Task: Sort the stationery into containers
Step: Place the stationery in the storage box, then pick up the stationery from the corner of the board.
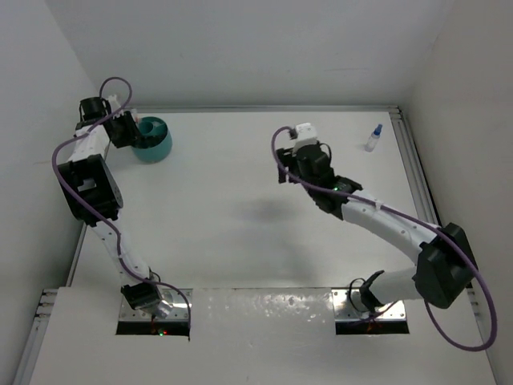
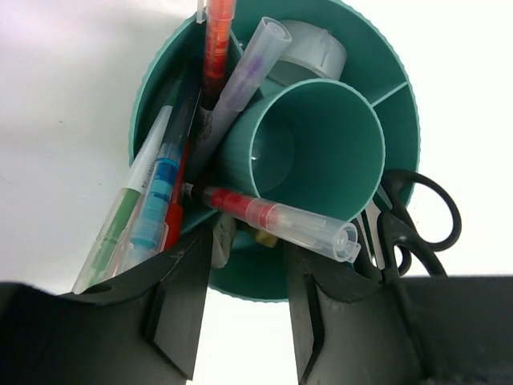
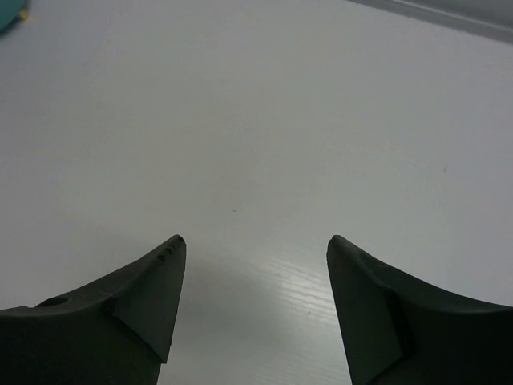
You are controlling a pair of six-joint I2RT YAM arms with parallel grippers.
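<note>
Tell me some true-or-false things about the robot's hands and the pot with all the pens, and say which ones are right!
1. The scissors are in the teal pot. True.
2. The right hand is holding a pen. False: it is open and holds nothing.
3. The blue-capped bottle is inside the pot. False: it stands on the table, far over on the right, well away from the pot.
4. The pot's middle cup looks empty. True.
5. The left hand is right at the pot, open. True.
</note>
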